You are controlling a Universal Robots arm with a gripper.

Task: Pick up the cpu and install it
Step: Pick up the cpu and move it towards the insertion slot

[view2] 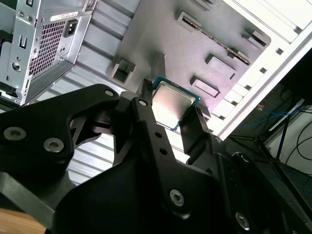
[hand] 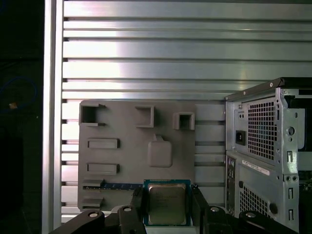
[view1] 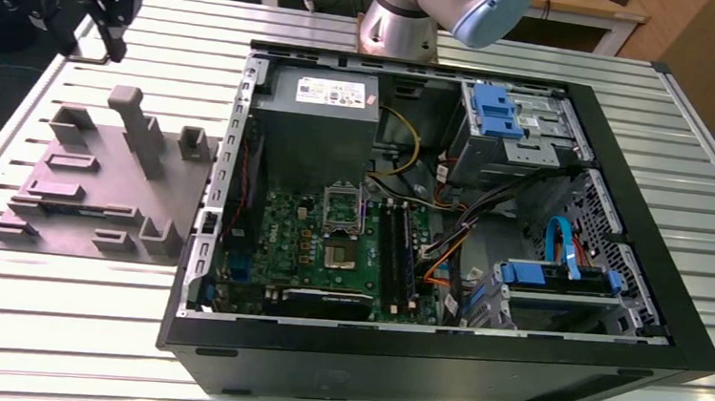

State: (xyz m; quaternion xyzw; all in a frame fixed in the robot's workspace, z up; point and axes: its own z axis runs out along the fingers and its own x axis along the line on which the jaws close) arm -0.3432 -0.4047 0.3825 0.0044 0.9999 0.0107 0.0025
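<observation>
The cpu is a small square chip with a silvery top and a green edge. It sits between my black fingers, held by two opposite edges, well above the grey block. In the second wrist view the cpu shows in my gripper the same way. In the exterior view my gripper hangs high over the table at the far left, beyond the grey block. The green board with its metal socket frame lies inside the open computer case.
The grey block carries several raised posts and slots. The case stands to the exterior view's right of it, with a power supply, blue drive bays and cables. The ribbed metal table ends near the block at the exterior view's left.
</observation>
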